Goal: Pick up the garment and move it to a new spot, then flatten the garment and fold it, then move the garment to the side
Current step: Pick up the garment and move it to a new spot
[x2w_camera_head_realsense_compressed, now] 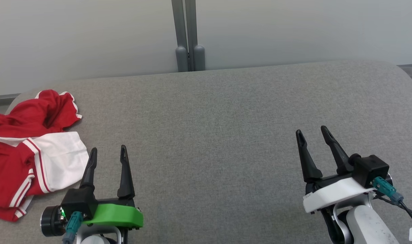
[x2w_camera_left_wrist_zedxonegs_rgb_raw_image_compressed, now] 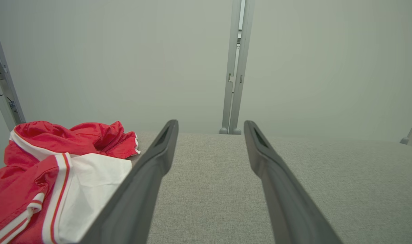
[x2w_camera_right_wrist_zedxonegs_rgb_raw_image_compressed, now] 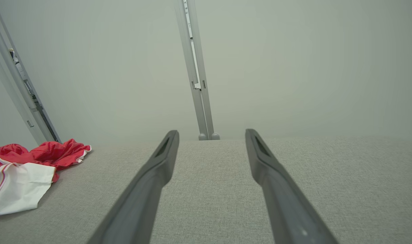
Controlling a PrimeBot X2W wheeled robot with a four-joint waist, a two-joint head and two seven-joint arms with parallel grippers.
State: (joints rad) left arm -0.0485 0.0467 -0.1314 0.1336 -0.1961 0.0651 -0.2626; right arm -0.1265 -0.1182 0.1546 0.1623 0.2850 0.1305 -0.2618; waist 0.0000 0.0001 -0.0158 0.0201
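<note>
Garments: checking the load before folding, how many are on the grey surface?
1: a crumpled red-and-white fabric garment at the left edge of the grey upholstered surface, beside the left tool; folds could hide another.

Crumpled red-and-white garment (x2w_camera_head_realsense_compressed: 29,149) on grey upholstered surface (x2w_camera_head_realsense_compressed: 226,118)

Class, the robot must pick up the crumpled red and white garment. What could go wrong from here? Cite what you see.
1. The garment lies bunched in overlapping layers, so the left gripper may pinch only one layer and lift it twisted.
2. It sits near the left edge of the grey surface; a clumsy pull could drag it off.
3. The right gripper is far from it, so helping means a long reach.
</note>
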